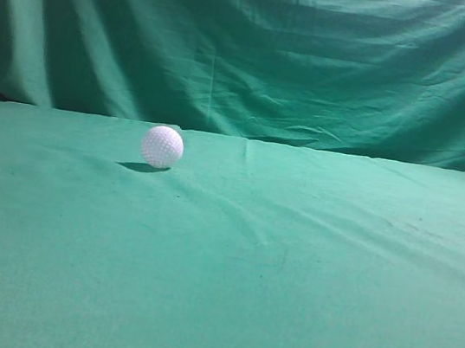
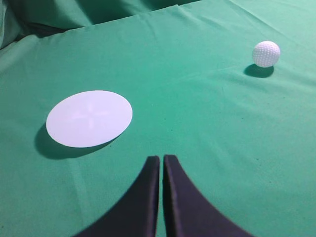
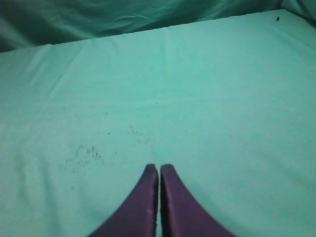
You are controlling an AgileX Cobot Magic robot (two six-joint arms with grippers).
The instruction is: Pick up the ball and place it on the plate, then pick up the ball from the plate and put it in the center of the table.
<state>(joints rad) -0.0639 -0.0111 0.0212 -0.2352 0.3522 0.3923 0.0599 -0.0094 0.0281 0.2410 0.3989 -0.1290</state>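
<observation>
The white dimpled ball (image 1: 162, 146) rests on the light sea-green table (image 1: 287, 278), left of the middle near the far edge. It also shows at the upper right of the left wrist view (image 2: 266, 53). A flat white round plate (image 2: 89, 118) lies on the cloth at the left of that view; it is out of the exterior view. My left gripper (image 2: 161, 157) is shut and empty, between plate and ball, apart from both. My right gripper (image 3: 159, 166) is shut and empty over bare cloth. Neither gripper shows in the exterior view.
A darker green, deeply folded backdrop cloth (image 1: 252, 46) hangs behind the table's far edge. Small dark specks (image 3: 84, 153) mark the cloth ahead of my right gripper.
</observation>
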